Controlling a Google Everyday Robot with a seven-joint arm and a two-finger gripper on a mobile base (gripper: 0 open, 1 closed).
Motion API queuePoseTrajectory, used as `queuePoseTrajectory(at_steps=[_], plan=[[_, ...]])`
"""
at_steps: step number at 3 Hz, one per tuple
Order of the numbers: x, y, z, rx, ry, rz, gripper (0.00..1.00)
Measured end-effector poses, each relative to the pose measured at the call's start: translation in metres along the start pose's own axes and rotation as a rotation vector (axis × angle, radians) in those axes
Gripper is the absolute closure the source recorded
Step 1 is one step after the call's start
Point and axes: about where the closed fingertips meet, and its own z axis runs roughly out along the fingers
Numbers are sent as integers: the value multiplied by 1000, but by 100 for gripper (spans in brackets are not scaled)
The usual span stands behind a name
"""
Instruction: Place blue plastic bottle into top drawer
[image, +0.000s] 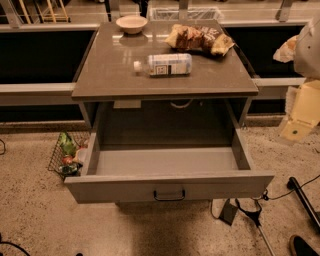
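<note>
The blue plastic bottle (164, 65) lies on its side on the grey cabinet top, with its white cap pointing left. The top drawer (169, 187) is pulled out wide open below it, and nothing shows inside. It has a small dark loop handle at the centre of its front. My gripper (297, 129) hangs at the right edge of the view, to the right of the cabinet and well above the drawer opening. It is well apart from the bottle and holds nothing that I can see.
Brown-and-yellow snack bags (199, 39) lie at the back right of the cabinet top (110, 75), and a pale bowl (131, 23) stands at the back left. A wire basket (67, 152) with items sits on the floor to the left. Cables and a dark stand (250, 212) lie on the floor at the right.
</note>
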Motion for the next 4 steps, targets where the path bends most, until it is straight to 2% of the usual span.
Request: queuePoseTrajectory(at_steps=[1, 2, 3, 4], plan=[[0, 0, 0, 0, 0, 0, 0], [-12, -5, 7, 0, -15, -20, 0], [-41, -33, 24, 19, -81, -87, 0], [-71, -71, 45, 31, -178, -142, 0]])
